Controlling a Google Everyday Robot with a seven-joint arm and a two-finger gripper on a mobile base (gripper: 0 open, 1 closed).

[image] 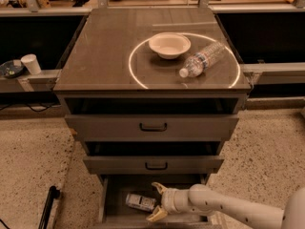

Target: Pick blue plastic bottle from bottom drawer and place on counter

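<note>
The blue plastic bottle (pixel 140 202) lies on its side on the floor of the bottom drawer (pixel 114 209), left of centre, its white label with a dark mark facing up. My gripper (pixel 156 202) reaches into the drawer from the right on a white arm. Its two tan fingers are spread open, one above and one below the bottle's right end, just beside it. The counter (pixel 100 56) is the dark glossy cabinet top with a thin white circle.
A white bowl (pixel 169 45) and a clear water bottle (pixel 202 58) lying on its side sit inside the circle on the counter. Two upper drawers with black handles (pixel 153 127) stand partly open above the bottom one. A white cup (pixel 32 64) sits on a ledge at left.
</note>
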